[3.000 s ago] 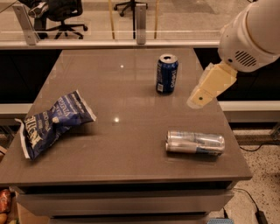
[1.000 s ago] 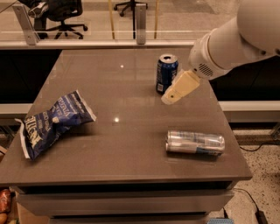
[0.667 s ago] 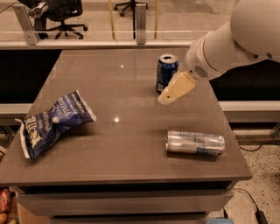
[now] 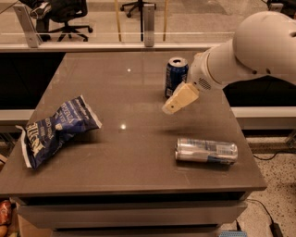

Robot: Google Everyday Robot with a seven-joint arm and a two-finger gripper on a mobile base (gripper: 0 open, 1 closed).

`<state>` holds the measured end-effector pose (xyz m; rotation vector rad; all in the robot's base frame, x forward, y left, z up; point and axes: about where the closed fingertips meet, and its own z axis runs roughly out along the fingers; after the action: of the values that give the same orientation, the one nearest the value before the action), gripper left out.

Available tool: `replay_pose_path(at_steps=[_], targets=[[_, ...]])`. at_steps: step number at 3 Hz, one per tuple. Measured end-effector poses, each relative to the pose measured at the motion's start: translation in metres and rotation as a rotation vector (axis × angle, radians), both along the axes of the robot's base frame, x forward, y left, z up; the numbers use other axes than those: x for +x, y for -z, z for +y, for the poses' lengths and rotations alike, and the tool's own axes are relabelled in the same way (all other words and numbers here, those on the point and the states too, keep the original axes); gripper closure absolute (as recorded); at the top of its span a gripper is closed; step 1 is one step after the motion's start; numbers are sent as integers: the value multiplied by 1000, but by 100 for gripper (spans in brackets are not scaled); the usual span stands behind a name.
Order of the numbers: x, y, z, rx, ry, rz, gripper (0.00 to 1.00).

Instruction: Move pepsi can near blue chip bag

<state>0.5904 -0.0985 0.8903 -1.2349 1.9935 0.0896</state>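
Observation:
The pepsi can (image 4: 175, 75), short and dark blue with a silver top, stands upright at the back right of the grey table (image 4: 129, 152). The blue chip bag (image 4: 55, 129), wrinkled with white lettering, lies at the table's left side. My gripper (image 4: 178, 100), a cream-coloured tip on a white arm coming in from the right, hovers above the table just in front of the pepsi can and slightly lower in the picture, partly overlapping the can's lower right.
A slim silver-and-pale-blue can (image 4: 206, 151) lies on its side near the table's front right. A glass partition rail (image 4: 115, 44) runs behind the table, with office chairs (image 4: 64, 14) beyond. The table's right edge borders a drop to the floor.
My gripper has moved left and slightly down, from right of the pepsi can to in front of it. The cans and the bag have not moved.

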Motion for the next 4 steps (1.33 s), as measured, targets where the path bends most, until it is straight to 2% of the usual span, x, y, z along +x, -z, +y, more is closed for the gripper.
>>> replay_pose_path(at_steps=[2,4], targets=[[1,2,-2,14,8,-4,0],[19,15,-8,129,9,-24,0]])
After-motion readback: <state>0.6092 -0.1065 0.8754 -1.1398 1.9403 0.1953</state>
